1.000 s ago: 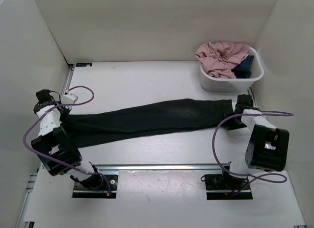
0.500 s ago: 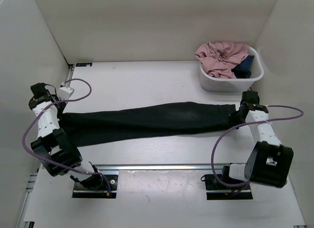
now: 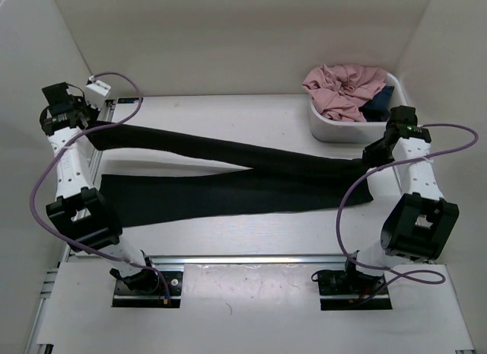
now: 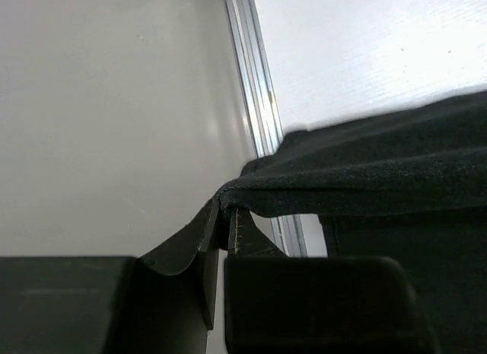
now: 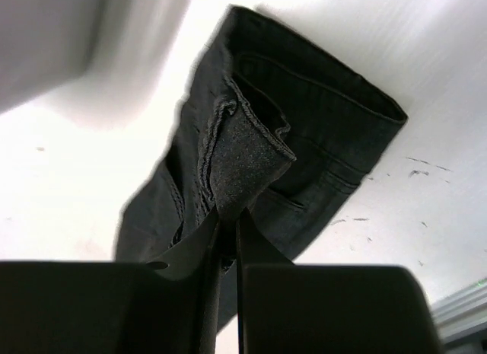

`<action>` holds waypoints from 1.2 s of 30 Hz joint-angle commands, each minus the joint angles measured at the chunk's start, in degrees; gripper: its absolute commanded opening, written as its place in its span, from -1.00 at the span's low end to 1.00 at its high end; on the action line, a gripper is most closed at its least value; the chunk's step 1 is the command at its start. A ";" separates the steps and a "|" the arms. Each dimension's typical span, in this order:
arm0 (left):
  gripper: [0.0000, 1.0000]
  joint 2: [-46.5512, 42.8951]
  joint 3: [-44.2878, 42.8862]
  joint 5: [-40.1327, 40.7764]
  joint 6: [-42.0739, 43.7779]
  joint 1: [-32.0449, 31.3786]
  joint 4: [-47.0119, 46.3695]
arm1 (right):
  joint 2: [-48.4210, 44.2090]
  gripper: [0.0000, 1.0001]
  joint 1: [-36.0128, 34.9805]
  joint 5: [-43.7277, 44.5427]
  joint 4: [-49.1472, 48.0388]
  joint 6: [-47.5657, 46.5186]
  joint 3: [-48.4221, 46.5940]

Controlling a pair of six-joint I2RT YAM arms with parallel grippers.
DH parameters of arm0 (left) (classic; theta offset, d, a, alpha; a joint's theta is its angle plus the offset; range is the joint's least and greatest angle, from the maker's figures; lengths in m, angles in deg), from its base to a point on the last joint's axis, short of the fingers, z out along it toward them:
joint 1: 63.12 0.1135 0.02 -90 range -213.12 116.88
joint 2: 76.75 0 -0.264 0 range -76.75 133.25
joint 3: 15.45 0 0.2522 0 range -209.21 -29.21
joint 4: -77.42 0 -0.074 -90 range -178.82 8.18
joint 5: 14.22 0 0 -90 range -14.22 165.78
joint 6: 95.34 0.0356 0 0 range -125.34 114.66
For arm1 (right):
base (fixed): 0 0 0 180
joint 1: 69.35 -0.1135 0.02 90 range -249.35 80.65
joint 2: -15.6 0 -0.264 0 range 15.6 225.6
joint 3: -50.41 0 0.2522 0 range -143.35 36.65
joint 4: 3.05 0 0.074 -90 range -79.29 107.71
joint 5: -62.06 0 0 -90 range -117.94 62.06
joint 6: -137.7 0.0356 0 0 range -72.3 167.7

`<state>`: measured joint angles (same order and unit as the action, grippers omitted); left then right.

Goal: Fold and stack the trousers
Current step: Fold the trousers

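You have the trousers (image 3: 228, 190) spread across the middle of the top view, reaching almost from the left edge of the tabletop (image 3: 221, 114) to the right edge. One layer lies flat on the tabletop as a broad black band. A second, narrower layer is held up above it and runs on a slant from the upper left down to the right, where it meets the flat layer.

Your left pincer (image 3: 86, 129) sits in the upper left of the top view, close to the side wall. It is clamped on the left end of the raised layer. In the left wrist view its two fingers are pressed together with a folded edge of black cloth caught between them. The cloth stretches away to the right of that frame, above the metal rail (image 4: 255, 103) that borders the tabletop.

Your right pincer (image 3: 373, 153) is at the right of the top view, just below the white tub (image 3: 323, 129). It too is pinched tight on the trousers. In the right wrist view a stitched fold of black fabric stands up from between its narrow fingers, and the waistband and a pocket seam lie on the tabletop beneath.

The white tub stands at the upper right. It holds a crumpled pink garment (image 3: 342, 86), with a dark blue garment (image 3: 378, 106) at its right side.
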<state>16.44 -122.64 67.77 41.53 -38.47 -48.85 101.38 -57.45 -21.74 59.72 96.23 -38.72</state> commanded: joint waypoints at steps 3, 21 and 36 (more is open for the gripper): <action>-0.72 -6.95 12.80 9.05 6.36 -0.65 -2.35 | 1.32 -1.00 2.24 -0.04 1.36 -3.09 0.74; -0.72 -27.61 50.54 17.77 22.39 5.50 -0.43 | 5.99 -1.00 9.72 -2.07 -2.52 -8.36 10.77; -0.72 -29.99 44.04 13.46 21.16 5.50 15.83 | 5.89 -0.91 9.72 -2.51 -4.89 -8.81 15.70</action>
<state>-10.99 -73.96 82.70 64.04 -33.42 -37.47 108.09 -48.25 -25.15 55.18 88.14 -23.42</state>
